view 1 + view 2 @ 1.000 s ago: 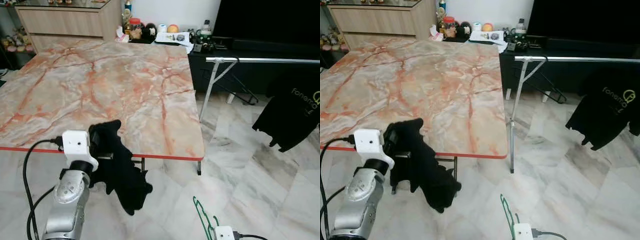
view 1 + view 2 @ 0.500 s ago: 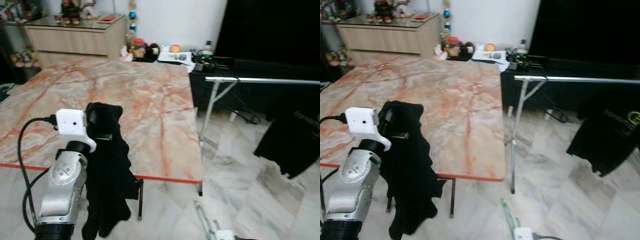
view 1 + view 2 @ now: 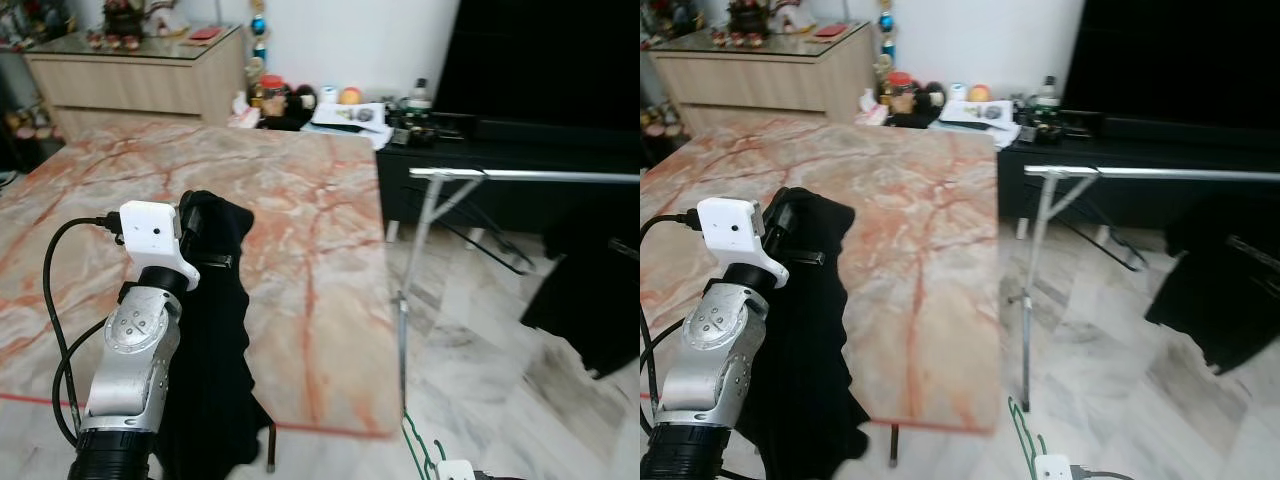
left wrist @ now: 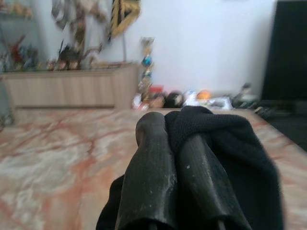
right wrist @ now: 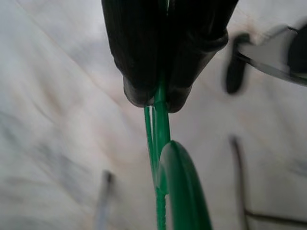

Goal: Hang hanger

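Observation:
My left gripper (image 4: 170, 125) is shut on a black garment (image 3: 216, 340), held up over the near part of the marble table (image 3: 310, 210). The cloth drapes over the fingers and hangs down past the table's front edge beside my silver forearm. My right gripper (image 5: 159, 93) is shut on the thin wire of a green hanger (image 5: 169, 167); the same hanger (image 3: 417, 447) pokes up at the lower edge of the left eye view, low over the floor. A silver clothes rail (image 3: 540, 176) runs across the right side, well away from both grippers.
A black T-shirt (image 3: 592, 312) hangs from the rail at the far right. The rail's folding legs (image 3: 420, 230) stand just beside the table's right edge. A dark TV cabinet (image 3: 470, 140) and a wooden sideboard (image 3: 140, 70) line the back wall. Marble floor lies open at the right.
My left arm has lifted the black garment off the table edge, so it now hangs straight down. The camera has risen and moved closer to the table. The right gripper still holds the hanger.

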Tool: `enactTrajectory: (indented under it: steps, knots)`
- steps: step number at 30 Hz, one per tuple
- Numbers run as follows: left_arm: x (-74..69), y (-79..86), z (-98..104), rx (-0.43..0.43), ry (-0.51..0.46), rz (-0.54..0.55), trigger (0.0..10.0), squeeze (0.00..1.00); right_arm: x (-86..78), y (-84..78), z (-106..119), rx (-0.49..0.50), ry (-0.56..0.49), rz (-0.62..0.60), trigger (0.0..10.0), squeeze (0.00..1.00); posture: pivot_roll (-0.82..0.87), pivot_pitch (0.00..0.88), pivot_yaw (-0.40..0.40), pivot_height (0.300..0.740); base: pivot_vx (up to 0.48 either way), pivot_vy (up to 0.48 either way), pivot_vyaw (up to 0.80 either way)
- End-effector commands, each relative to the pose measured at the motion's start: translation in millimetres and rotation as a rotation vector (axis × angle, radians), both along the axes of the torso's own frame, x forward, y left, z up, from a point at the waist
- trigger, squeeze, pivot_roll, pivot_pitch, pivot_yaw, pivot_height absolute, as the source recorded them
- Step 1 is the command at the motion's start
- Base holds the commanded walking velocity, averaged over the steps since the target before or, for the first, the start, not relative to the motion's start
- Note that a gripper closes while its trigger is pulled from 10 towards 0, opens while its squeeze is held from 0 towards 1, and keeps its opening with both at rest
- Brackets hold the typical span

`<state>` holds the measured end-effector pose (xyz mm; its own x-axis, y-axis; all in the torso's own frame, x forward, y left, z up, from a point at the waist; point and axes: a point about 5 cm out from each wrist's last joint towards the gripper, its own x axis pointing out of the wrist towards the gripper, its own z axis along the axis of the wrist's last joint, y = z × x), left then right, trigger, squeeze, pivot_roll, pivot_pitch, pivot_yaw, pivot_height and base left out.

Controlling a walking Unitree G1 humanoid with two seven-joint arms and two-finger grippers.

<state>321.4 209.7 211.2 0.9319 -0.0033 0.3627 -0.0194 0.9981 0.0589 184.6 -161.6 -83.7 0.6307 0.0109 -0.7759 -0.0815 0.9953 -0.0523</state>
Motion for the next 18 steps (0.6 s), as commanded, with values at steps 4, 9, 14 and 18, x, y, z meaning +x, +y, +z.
enactTrajectory:
  steps: [4,9,14,18]
  knots:
    - [14.9,-3.5,36.1,0.040,-0.107,-0.022,10.0,0.00,-6.2,-8.4,-2.7,-0.013,0.025,-0.018,10.0,0.00,0.12,0.060,-0.020,0.740,0.480,0.000,0.00]
    - [26.5,6.5,44.0,0.033,-0.078,0.009,10.0,0.00,-6.0,-8.7,-2.6,-0.013,0.026,-0.016,10.0,0.00,0.12,0.067,-0.018,0.740,0.289,0.000,0.00]
    - [13.1,2.3,11.8,0.019,0.007,-0.020,10.0,0.00,-7.0,-7.5,-3.2,-0.012,0.030,-0.007,10.0,0.00,0.12,0.081,-0.022,0.740,0.000,0.000,0.00]
    - [-9.4,2.2,-26.8,-0.008,0.117,-0.018,10.0,0.00,-8.3,-7.2,-3.8,-0.015,0.035,0.004,10.0,0.00,0.13,0.091,-0.024,0.740,0.000,0.000,0.00]
